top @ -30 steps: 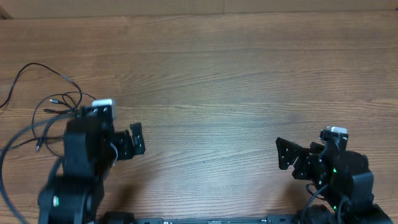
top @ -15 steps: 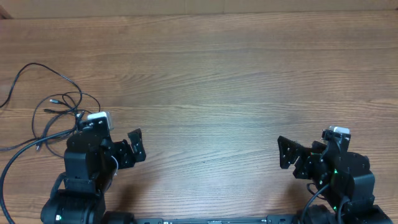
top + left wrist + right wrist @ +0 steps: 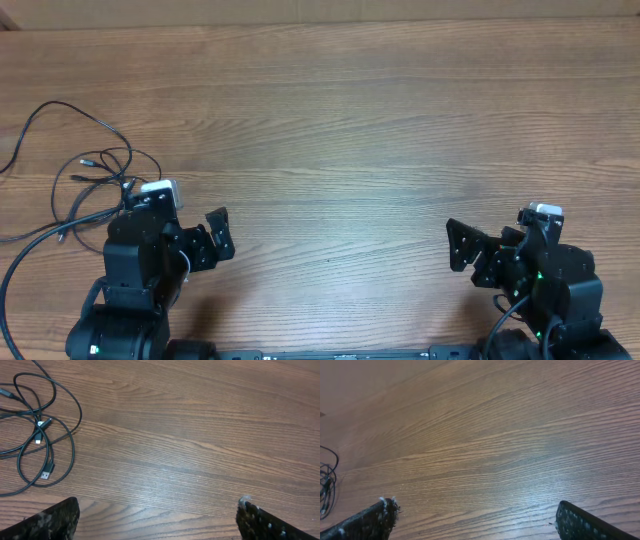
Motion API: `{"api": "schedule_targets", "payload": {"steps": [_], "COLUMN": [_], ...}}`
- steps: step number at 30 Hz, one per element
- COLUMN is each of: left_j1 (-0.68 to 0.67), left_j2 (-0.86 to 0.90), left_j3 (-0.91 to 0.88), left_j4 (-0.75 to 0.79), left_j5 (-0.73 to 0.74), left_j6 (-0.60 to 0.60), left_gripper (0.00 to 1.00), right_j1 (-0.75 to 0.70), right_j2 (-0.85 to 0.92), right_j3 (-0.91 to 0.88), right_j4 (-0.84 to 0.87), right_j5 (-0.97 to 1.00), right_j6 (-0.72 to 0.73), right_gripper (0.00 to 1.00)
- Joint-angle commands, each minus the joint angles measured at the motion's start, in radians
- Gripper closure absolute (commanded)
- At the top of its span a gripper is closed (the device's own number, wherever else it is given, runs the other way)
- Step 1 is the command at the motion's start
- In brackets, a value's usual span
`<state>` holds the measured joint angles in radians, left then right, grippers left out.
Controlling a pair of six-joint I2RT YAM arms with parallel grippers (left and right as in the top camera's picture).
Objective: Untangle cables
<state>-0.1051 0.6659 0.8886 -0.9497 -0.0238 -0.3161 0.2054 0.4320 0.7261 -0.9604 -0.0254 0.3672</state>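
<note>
Where the overhead view takes in the whole brown wood-grain worktop (image 3: 350, 120), the entry lists one item of stock: thin black flexible cables (image 3: 90, 165) with small plug ends, lying in loose overlapping loops near the worktop's left edge. Location: flat on the wood, to the left of and a little beyond the left arm, apart from both end effectors. Condition: tangled, several loops crossing one another, with one long strand trailing off toward the left edge. Left wrist view shows the same cables (image 3: 37, 430) in its upper left corner; one flat silver-tipped plug (image 3: 45, 474) rests inside the lower loop and a smaller plug end (image 3: 42, 424) sits where strands cross. Right wrist view catches only a sliver of the cables (image 3: 325, 485) at its left margin, too small for detail. Left end effector (image 3: 218, 235): black, two fingers, near the front left of the worktop, pointing toward the right, fingers spread wide apart; from its own camera the left end effector (image 3: 156, 517) has only bare wood grain between its two dark finger pads (image 3: 50, 520). Right end effector (image 3: 458, 247): black, two fingers, near the front right, well apart from the cables, pointing left toward the centre, fingers likewise spread wide; from its own camera the right end effector (image 3: 477, 520) frames bare wood only. Neither end effector touches any cable.
</note>
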Motion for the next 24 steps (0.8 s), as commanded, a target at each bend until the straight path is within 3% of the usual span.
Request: {"api": "schedule_targets", "payload": {"steps": [1, 15, 24], "left_j1": [-0.008, -0.008, -0.008], "left_j2": [0.000, 0.000, 0.000], "left_j3": [-0.005, -0.005, -0.005], "left_j4": [0.003, 0.003, 0.003], "left_j5": [-0.006, -0.006, -0.006], "left_j6": [-0.013, -0.013, -0.013], "left_gripper": [0.01, 0.00, 0.01], "right_j1": [0.007, -0.006, -0.058], "right_j2": [-0.004, -0.129, -0.277], "right_j3": [-0.009, -0.053, -0.167], "right_j4": [0.005, 0.028, 0.230], "right_j5": [0.009, 0.068, 0.077], "right_j6": [0.003, -0.015, -0.115], "right_gripper": [0.00, 0.00, 0.00]}}
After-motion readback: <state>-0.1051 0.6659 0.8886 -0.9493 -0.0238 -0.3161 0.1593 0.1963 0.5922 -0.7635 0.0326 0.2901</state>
